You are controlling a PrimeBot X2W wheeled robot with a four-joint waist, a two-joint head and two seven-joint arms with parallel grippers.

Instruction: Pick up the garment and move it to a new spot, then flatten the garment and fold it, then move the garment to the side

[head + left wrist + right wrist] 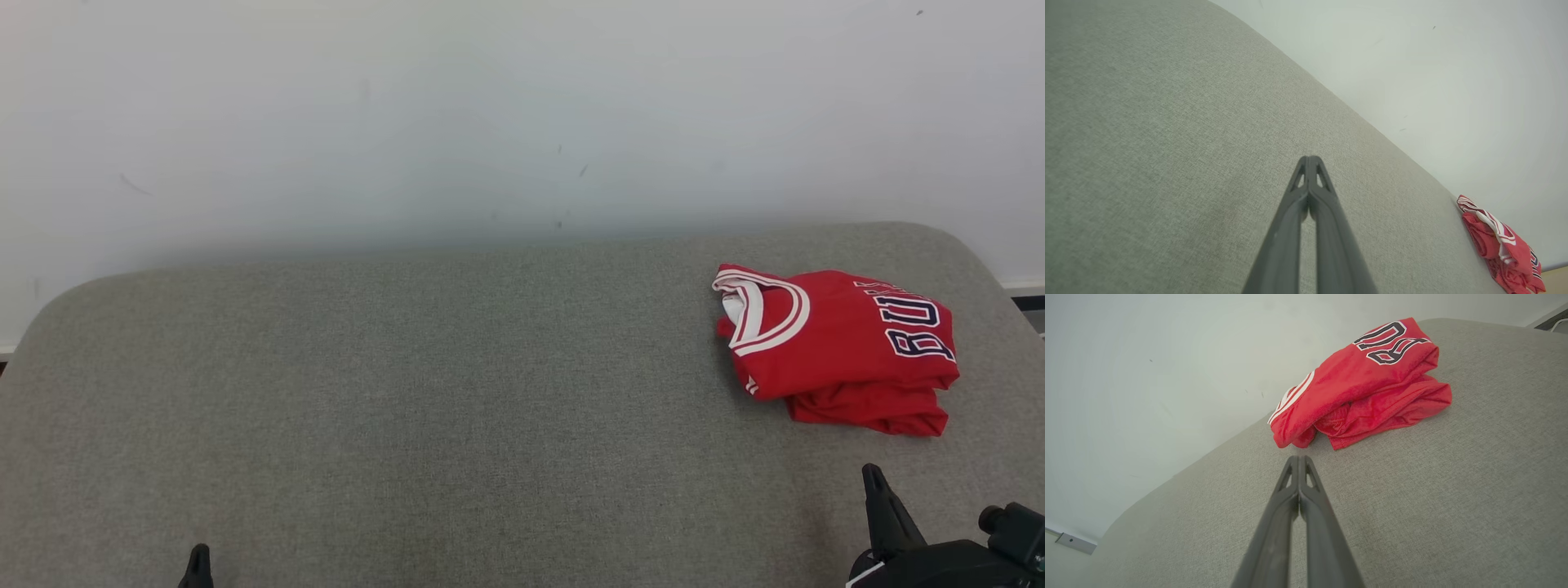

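One red garment (837, 347) is seen folded into a compact bundle on the far right part of a grey cloth-covered surface (408, 392), near its rounded back corner and close to the pale wall (490, 106) behind. In the head view its white-striped neckline is turned to the left and its dark, white-edged lettering to the right, and looser red layers are pushed out from under its near edge. The right gripper (872, 474) is held low above the cloth, short of the garment and apart from it, with grey cloth lying between the two. In the right wrist view the right gripper (1298, 458) is pointed at the bundle (1363, 384) with its two fingers pressed together and nothing pinched. The left gripper (197, 555) is kept well apart at the lower left. In the left wrist view its fingers (1309, 158) are likewise pressed together on nothing, and the garment (1498, 245) is seen far off at the surface's edge. A small pale plate (1075, 543) is fixed at the foot of the wall. Counted in all are one garment, two grippers of two fingers each, one surface, one wall and one plate.
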